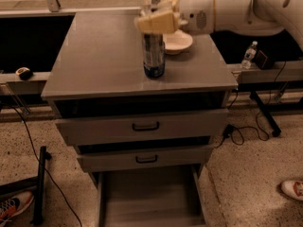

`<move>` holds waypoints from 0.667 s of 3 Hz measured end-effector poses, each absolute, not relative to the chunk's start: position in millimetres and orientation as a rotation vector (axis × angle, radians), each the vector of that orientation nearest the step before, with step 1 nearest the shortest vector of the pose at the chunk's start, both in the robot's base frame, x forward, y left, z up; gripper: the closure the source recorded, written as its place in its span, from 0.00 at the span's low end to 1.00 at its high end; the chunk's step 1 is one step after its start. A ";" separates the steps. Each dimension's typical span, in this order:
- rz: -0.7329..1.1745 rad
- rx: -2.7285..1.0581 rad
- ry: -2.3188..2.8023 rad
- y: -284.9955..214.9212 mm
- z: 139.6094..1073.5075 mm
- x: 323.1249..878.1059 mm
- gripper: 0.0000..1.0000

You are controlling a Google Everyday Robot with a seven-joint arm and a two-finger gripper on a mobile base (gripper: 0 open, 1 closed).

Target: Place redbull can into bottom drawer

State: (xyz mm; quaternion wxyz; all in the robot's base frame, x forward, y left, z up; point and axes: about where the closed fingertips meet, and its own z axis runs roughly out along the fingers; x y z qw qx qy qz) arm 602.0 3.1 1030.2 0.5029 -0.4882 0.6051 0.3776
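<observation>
My gripper (155, 23) is over the middle of the grey cabinet top (104, 56), shut on the redbull can (153, 44). The slim silver-grey can hangs upright below the fingers. In this view it overlaps the top of the blue Pepsi can (154, 69), which stands on the cabinet top; whether the two touch I cannot tell. The bottom drawer (149, 197) is pulled out at floor level below the cabinet front, with a bare flat floor. The two upper drawers with black handles (145, 126) are slightly open.
A white bowl (181, 41) sits on the cabinet top just right of the cans. A small water bottle (249, 55) stands on the ledge at right. Cables (246, 131) and a stand leg (262, 110) lie right of the cabinet. A shoe (292, 189) is at far right.
</observation>
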 end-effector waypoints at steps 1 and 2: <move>0.893 -1.191 1.556 -19.7 983.6 579.0 1.00; 0.894 -1.192 1.557 -19.2 983.0 578.9 1.00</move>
